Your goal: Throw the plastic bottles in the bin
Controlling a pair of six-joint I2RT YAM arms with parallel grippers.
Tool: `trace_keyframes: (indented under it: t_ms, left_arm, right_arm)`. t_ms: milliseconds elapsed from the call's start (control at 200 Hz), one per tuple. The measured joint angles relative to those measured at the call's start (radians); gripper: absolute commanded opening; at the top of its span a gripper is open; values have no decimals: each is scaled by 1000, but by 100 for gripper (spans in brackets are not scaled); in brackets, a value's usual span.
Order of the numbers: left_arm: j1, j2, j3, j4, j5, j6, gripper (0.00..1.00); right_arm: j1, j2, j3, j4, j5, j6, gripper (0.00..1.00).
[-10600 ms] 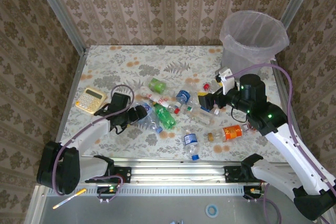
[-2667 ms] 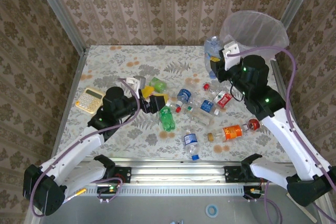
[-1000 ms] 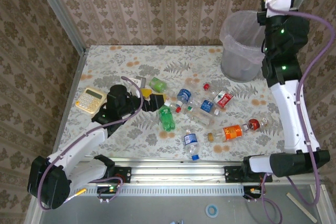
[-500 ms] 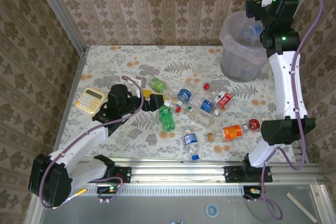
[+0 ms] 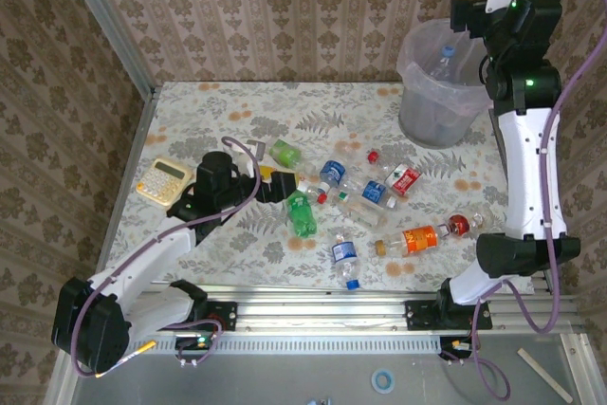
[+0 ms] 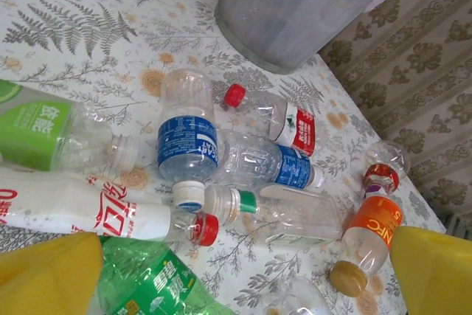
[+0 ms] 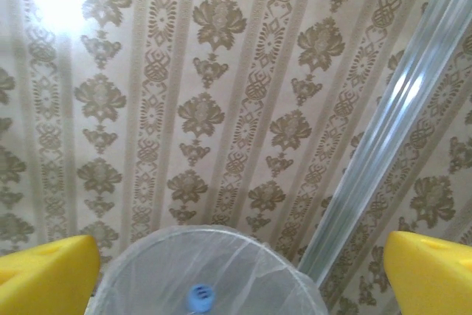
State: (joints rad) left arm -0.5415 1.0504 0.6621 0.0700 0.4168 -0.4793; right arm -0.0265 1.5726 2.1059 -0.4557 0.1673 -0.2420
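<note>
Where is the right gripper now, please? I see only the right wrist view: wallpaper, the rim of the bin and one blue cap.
Observer: The right gripper is raised high over the bin, with the arm stretched up and nothing in its open jaws.
Operator: What does the blue cap belong to?
Observer: It belongs to a clear bottle lying inside the bin.
Operator: And the left arm?
Observer: The left gripper is open, low beside a green bottle on the table.

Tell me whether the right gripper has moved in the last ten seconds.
Yes. The right gripper has swung from over the bottles mid-table to above the bin in the far right corner.
</note>
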Motion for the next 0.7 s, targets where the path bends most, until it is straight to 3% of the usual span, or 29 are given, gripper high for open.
trace_keyframes:
  t_ms: [180,390,700]
  left_arm:
    - [0,43,48,-113,-35,-16,100]
    - [-10,117,88,-239,-78,-33,100]
    - [-103,249,165,-380,-113,-56,98]
  right_arm:
    - [0,-94,-60,-48,-129,48,100]
    - [0,-297,-243,-76,-276,129,100]
    - [0,-469,-447,-107,-379,203,100]
